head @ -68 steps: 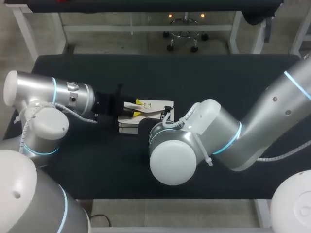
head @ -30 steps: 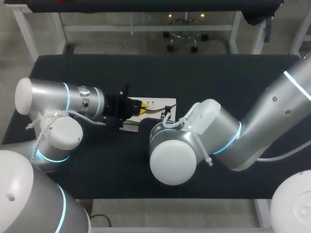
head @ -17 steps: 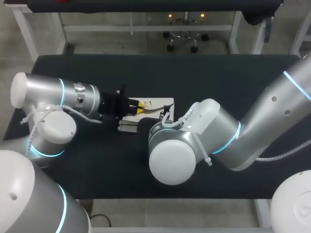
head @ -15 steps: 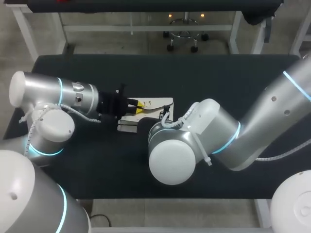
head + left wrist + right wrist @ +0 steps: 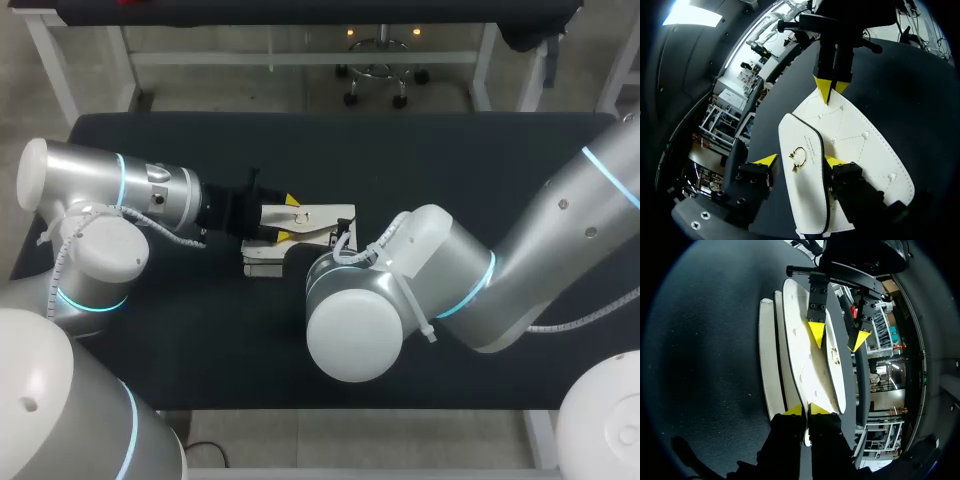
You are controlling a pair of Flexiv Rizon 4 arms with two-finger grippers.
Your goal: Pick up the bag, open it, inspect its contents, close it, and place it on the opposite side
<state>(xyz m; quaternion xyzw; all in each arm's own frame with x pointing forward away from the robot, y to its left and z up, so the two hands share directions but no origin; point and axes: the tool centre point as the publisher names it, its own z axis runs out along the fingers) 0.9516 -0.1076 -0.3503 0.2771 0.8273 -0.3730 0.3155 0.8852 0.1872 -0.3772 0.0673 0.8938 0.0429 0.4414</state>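
White bag [image 5: 318, 222] lay mid-table [image 5: 450, 160], one edge pinched in the right gripper [image 5: 808, 410], left gripper [image 5: 800, 161] wide astride its flap [image 5: 807, 200]; opening seemingly in hand, next needing that flap gripped and lifted.

Left arm [image 5: 150, 200] holds its fingers [image 5: 765, 161] spread, while right arm [image 5: 450, 280] has its fingers [image 5: 817, 409] pinched close.

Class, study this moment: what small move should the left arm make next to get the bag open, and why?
Probably close the left gripper on the flap. Its open fingers already flank the flap on both sides, while the right gripper pinches the far edge of the bag, which should steady it for lifting the flap.
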